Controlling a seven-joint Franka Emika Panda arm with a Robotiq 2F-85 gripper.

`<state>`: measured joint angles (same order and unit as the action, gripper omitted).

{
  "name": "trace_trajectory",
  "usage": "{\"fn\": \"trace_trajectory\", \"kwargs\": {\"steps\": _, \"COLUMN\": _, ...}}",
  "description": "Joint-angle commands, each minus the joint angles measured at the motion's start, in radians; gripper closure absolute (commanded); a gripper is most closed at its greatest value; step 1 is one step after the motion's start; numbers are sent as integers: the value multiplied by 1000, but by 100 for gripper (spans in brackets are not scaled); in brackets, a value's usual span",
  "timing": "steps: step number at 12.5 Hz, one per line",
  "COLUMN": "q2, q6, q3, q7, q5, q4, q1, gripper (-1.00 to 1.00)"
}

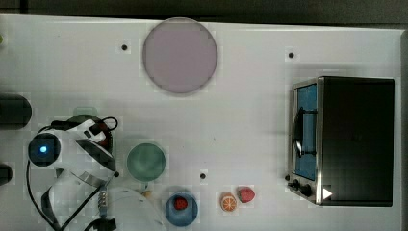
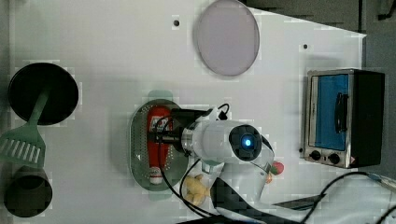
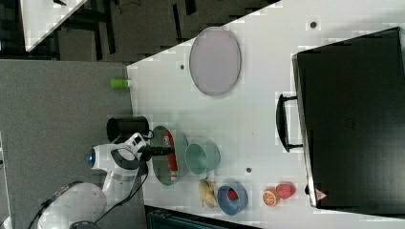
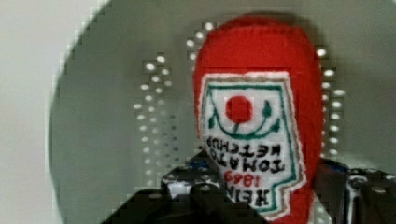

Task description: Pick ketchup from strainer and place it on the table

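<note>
The ketchup [image 2: 156, 116] is a red bottle with a white label. It lies lengthwise in the pale green strainer [image 2: 137, 149] on the white table [image 1: 240, 120]. My gripper [image 2: 157, 137] reaches down into the strainer across the bottle's middle. In the wrist view the ketchup [image 4: 257, 51] runs between my fingers [image 4: 187, 184], which press against both of its sides, and the holed strainer bottom [image 4: 116, 116] lies under it. In the right view the gripper [image 3: 165, 151] sits over the ketchup [image 3: 172, 164] inside the strainer [image 3: 162, 176].
A round green bowl [image 1: 146, 161] stands just beside the strainer. A blue bowl with a strawberry [image 1: 181, 208], an orange slice [image 1: 228, 201] and a loose strawberry [image 1: 246, 194] lie nearby. There is also a lilac plate [image 1: 179, 55], a toaster oven [image 1: 344, 139], black cups [image 2: 43, 93] and a green spatula [image 2: 25, 140].
</note>
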<state>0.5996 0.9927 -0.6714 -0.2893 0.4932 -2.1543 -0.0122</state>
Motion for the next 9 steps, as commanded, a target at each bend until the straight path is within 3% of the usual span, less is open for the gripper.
{"fn": "trace_trajectory", "kwargs": {"steps": 1, "q2": -154, "q6": -66, "q3": -60, "q7": -50, "q5": -119, "q4": 23, "q1": -9, "gripper": -16}}
{"fn": "trace_trajectory", "kwargs": {"steps": 4, "q2": -286, "q6": -190, "q3": -81, "q7": -28, "q5": -280, "q4": 81, "q1": -38, "gripper": -16}}
{"fn": "trace_trajectory", "kwargs": {"steps": 9, "q2": -349, "q6": -564, "q3": -40, "q7": 105, "q5": -403, "q4": 312, "q1": -120, "gripper": -16}}
